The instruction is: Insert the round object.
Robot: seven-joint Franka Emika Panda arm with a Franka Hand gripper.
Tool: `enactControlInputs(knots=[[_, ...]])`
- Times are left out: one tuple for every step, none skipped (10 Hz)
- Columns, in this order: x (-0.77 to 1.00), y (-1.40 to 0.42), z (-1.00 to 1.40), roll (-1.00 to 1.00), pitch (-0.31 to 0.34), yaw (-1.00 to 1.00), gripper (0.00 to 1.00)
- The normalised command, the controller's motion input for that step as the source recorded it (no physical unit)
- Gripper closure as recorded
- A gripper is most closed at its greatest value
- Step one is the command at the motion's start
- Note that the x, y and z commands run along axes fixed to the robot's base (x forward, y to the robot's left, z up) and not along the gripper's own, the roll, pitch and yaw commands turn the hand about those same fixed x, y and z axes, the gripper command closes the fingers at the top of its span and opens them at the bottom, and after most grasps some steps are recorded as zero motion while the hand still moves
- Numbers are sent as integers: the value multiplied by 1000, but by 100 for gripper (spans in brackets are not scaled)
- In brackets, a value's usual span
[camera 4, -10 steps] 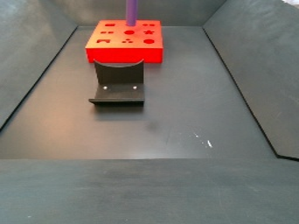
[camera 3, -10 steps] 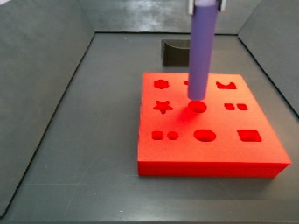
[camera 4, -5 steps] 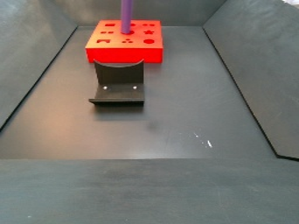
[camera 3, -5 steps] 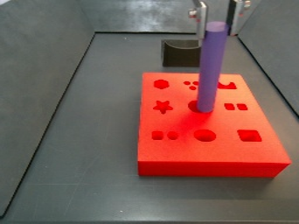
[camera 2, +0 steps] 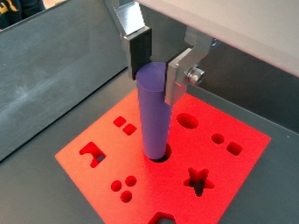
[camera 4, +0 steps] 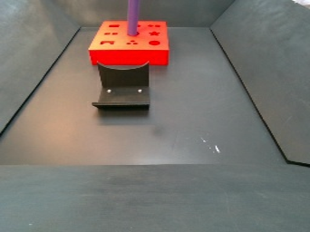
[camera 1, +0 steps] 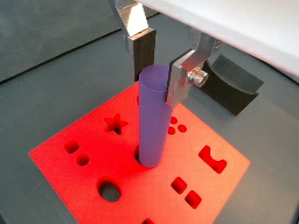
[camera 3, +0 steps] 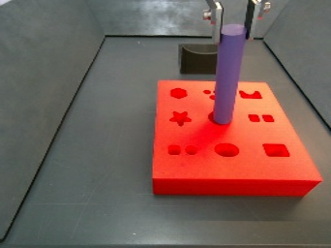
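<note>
The purple round rod (camera 3: 226,77) is held upright at the edge of a round hole near the middle of the red block (camera 3: 233,186). It shows in both wrist views (camera 1: 149,122) (camera 2: 153,118) and at the far end in a side view (camera 4: 132,16). My gripper (camera 3: 241,12) is closed on the rod's top. Its fingers (camera 1: 140,48) straddle the top end, and one plate sits close beside it. In both wrist views the gripper (camera 1: 162,59) (camera 2: 160,59) holds the rod.
The red block (camera 1: 146,188) (camera 2: 163,188) (camera 4: 127,56) has several other shaped holes: star, squares, dots, ovals. The dark fixture (camera 4: 121,91) stands on the floor next to the block, and also shows behind it (camera 3: 196,56). Grey walls enclose the floor.
The gripper still holds the rod and has come down. The rod went from upright above the hole to upright at the edge of it.
</note>
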Motion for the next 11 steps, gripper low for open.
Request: enactControlInputs(knots=[[86, -11, 0, 223, 323, -271, 100], [174, -3, 0, 191, 373, -349, 100], [109, -6, 0, 186, 379, -377, 100], [66, -34, 0, 187, 371, -383, 100], [94, -37, 0, 200, 376, -386, 100], [223, -97, 0, 179, 333, -346, 100], [186, -71, 0, 110, 133, -203, 100], [146, -26, 0, 14, 84, -60, 100], [300, -57, -54, 11, 133, -103, 100], [366, -111, -377, 29, 126, -240, 100], [254, -29, -634, -17, 91, -209, 100]])
